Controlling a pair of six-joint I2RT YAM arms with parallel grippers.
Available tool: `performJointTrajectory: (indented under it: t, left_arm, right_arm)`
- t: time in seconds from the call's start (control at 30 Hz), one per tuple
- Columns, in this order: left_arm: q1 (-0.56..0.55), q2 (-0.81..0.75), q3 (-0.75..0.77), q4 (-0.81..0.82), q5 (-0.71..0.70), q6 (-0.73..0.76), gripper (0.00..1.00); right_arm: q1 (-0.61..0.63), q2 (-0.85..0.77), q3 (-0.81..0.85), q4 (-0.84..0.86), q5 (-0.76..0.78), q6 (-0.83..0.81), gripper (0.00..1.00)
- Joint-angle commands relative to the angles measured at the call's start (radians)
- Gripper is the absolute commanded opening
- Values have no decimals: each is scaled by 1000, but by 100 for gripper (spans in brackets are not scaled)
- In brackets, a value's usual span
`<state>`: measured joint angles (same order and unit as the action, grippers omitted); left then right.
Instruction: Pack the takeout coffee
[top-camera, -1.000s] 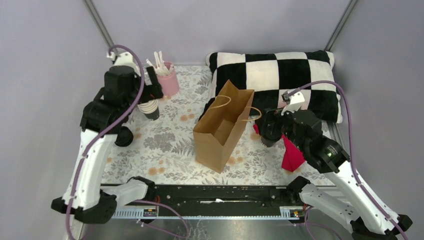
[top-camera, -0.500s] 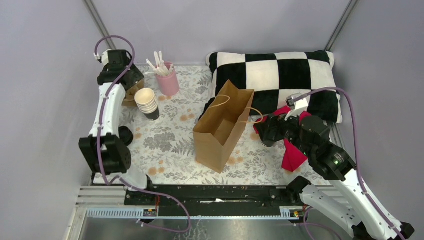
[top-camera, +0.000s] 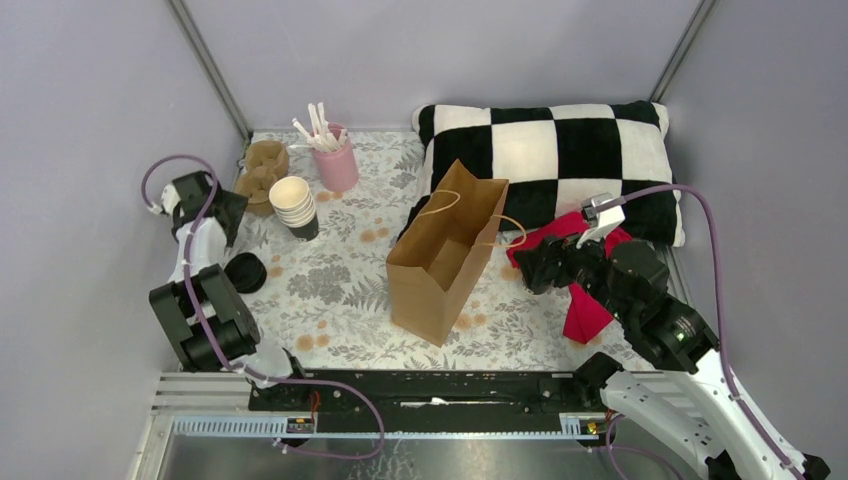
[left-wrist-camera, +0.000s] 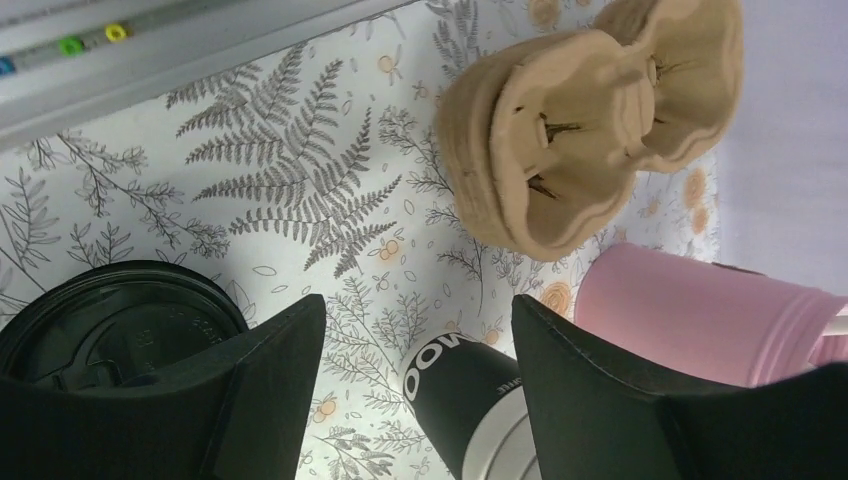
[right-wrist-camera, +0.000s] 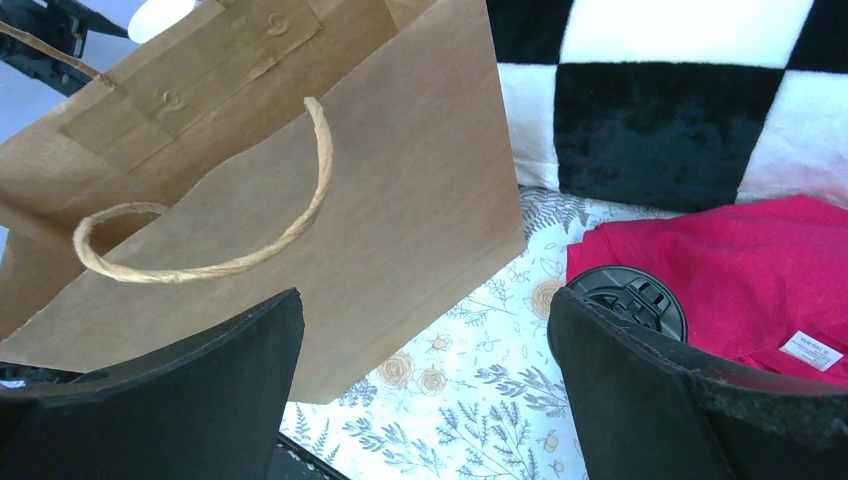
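Floral surface (top-camera: 340, 290). Back left: cardboard carrier (top-camera: 262, 172), pink cup (top-camera: 340, 165), stack of lidless cups (top-camera: 295, 205); black lids (top-camera: 246, 272) at left edge. Centre: paper bag (top-camera: 445, 255), upright; right: checkered pillow (top-camera: 550, 150), red cloth (top-camera: 585, 310), takeout coffee (right-wrist-camera: 627, 298) at its edge.

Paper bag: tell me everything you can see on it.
The brown paper bag looks like plain kraft paper, with a flat bottom and creased side folds. It stands on its base on the floral table cover, mouth open upward. What shows of the inside looks empty. Two twisted paper handles, fixed under glued paper patches, hang loose. The bag sits mid-table, just in front of the checkered pillow; I cannot tell whether they touch.
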<state>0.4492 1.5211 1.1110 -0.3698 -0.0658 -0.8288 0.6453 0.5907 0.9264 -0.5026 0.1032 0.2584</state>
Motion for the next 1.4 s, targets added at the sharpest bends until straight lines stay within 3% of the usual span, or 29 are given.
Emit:
performJointTrajectory:
  t: [0.0,0.17,0.4,0.8,1.37]
  left_arm:
    - [89,-47,-106,328,191,-159,71]
    - [154,51,-135,503,373,-199,63]
    - [167,188,-114,593,485,-215,48]
    - [167,220,-205,766,439,-231,35]
    - [148,254,-229,851,373,-190,35]
  right_arm:
    - [2,-11,-15,35,-6,-11,100]
    - [2,-18,-20,39,-11,-11,100]
    - [2,-17,-30,50,-12,-12,100]
    - [2,-9,-38,58,-21,-11,100]
    - [2,6,-44,69,-29,-12,100]
